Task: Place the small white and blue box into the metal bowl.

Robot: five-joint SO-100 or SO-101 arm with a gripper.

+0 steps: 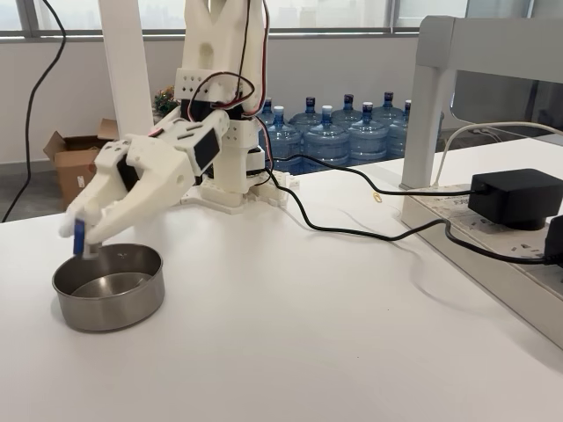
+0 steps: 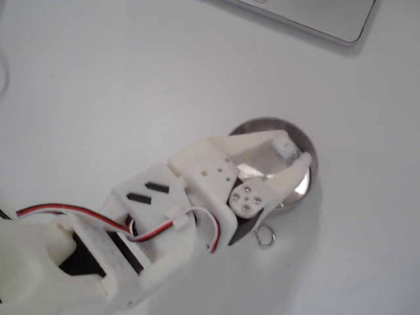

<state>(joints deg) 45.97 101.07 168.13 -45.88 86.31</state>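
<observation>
Nearest in a fixed view stands the metal bowl (image 1: 108, 287) on the white counter (image 1: 290, 343); the claw (image 1: 81, 243) hangs over its far left rim, opening around the small white and blue box (image 1: 79, 237), which is upright above the bowl; black cables (image 1: 352, 230) lie behind. From above, in another fixed view, the claw (image 2: 293, 152) covers the bowl (image 2: 304, 184); the box is between its tips (image 2: 285, 142).
</observation>
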